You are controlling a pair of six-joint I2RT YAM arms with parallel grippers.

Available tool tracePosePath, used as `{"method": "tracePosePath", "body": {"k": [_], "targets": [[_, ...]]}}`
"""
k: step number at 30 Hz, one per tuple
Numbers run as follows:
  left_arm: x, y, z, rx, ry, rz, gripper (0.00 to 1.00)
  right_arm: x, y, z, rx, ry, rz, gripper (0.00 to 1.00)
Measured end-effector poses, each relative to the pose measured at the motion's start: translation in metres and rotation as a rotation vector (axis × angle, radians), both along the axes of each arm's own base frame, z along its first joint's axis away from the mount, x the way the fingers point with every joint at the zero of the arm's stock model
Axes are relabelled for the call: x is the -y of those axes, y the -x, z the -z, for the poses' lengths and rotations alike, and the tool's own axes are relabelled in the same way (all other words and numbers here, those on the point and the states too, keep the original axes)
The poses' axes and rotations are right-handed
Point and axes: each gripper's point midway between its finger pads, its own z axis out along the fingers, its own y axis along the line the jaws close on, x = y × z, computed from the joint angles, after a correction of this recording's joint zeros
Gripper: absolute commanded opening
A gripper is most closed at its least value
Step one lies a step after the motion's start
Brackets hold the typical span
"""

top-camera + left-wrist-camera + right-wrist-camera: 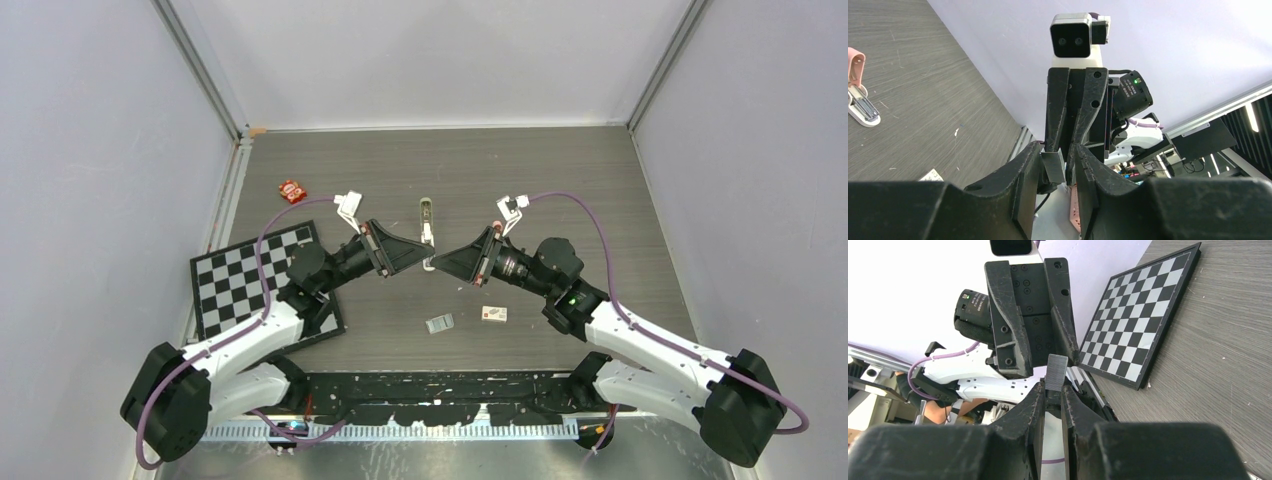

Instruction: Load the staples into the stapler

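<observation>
My two grippers meet tip to tip above the table's middle. My right gripper [437,262] [1053,390] is shut on the staples [1056,372], a small flat grey block that sticks out past its fingertips. In the left wrist view the staples [1054,166] sit between the open fingers of my left gripper [424,262] [1055,161], close to one finger and apart from the other. The pale beige-green stapler [427,213] lies on the table just behind the grippers, with a whitish part reaching towards them.
A checkerboard [258,280] [1143,315] lies at the left under my left arm. A small grey packet [440,323] and a small box [494,313] lie near the front. A red packet [291,190] lies far left. A pink-and-white stapler-like object [858,95] shows at the left wrist view's edge.
</observation>
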Motion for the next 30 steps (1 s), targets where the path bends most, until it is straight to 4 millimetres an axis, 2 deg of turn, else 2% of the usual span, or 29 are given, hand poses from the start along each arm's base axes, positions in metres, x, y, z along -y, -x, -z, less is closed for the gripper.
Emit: {"method": "tracePosePath", "body": {"k": [13, 16, 20, 25, 28, 30], "targets": [[0.001, -0.004, 0.003, -0.006, -0.002, -0.011, 0.18, -0.001, 0.000, 0.002, -0.009, -0.010, -0.002, 0.22], [0.000, -0.005, 0.005, -0.008, -0.002, -0.019, 0.15, -0.001, 0.000, 0.003, -0.012, -0.007, -0.002, 0.27], [-0.001, -0.007, 0.010, -0.012, -0.027, -0.040, 0.12, 0.000, 0.000, 0.007, -0.022, -0.002, 0.000, 0.42], [-0.004, -0.014, 0.026, -0.032, -0.142, -0.103, 0.11, 0.007, 0.003, 0.015, -0.038, 0.019, 0.018, 0.76], [-0.003, -0.022, 0.027, -0.022, -0.265, -0.172, 0.11, 0.018, 0.007, 0.019, -0.025, 0.046, 0.052, 0.97], [0.000, -0.025, 0.024, -0.007, -0.333, -0.209, 0.11, 0.026, 0.009, 0.019, -0.011, 0.064, 0.078, 1.00]]}}
